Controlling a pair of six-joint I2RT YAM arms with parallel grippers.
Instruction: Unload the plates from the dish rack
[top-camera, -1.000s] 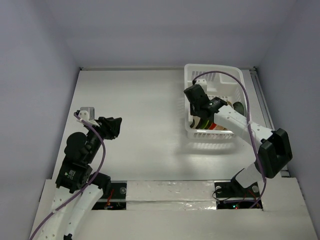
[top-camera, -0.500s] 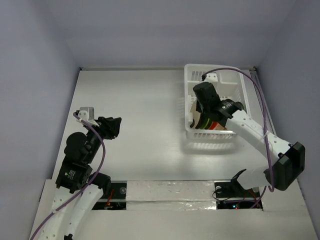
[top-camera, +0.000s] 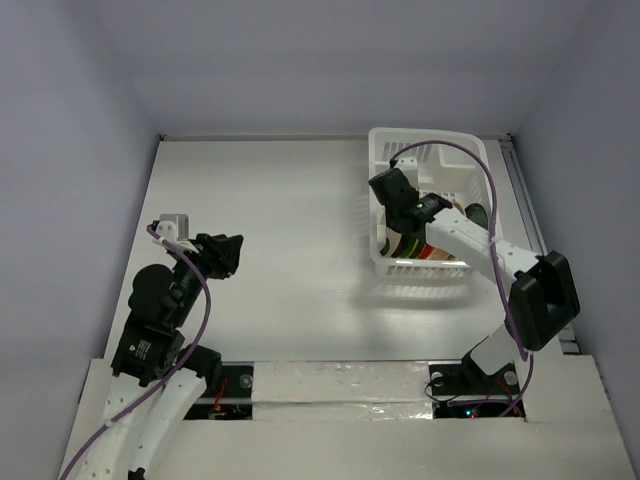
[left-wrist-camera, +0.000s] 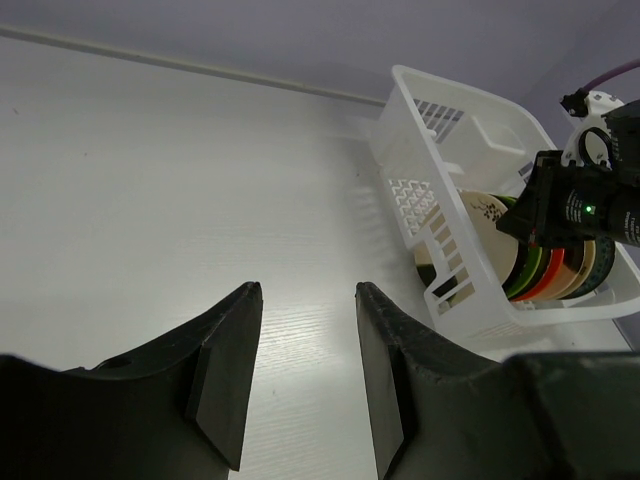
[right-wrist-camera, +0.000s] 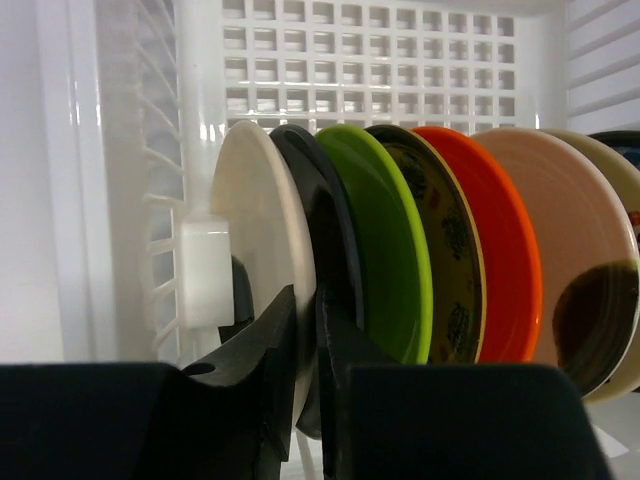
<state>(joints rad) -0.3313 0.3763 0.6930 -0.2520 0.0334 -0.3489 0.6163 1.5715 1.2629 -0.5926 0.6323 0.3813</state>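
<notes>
Two arms share a smooth white table in the top external view. The left gripper hangs over bare tabletop on the left side, well apart from everything else. At the far right stands the dish rack, a white rectangular plastic basket with slotted walls. The right gripper reaches down inside it, onto the plates that stand on edge at its near end.

From the left wrist, the left gripper's two dark, matte, wedge-shaped fingers are spread wide with only table between them. Beyond, the rack sits at an angle, its glossy side pierced by grid and slot openings, the round plates fanned within and the right gripper's black body over them.

From the right wrist, the plates stand upright in a close row against the rack's lattice wall: a cream plate, a dark one, a lime green one, a dark patterned one, an orange-red one and a tan one, all glossy. The right gripper's black fingers are drawn nearly together, pinching the cream plate's rim in the thin gap between them.
</notes>
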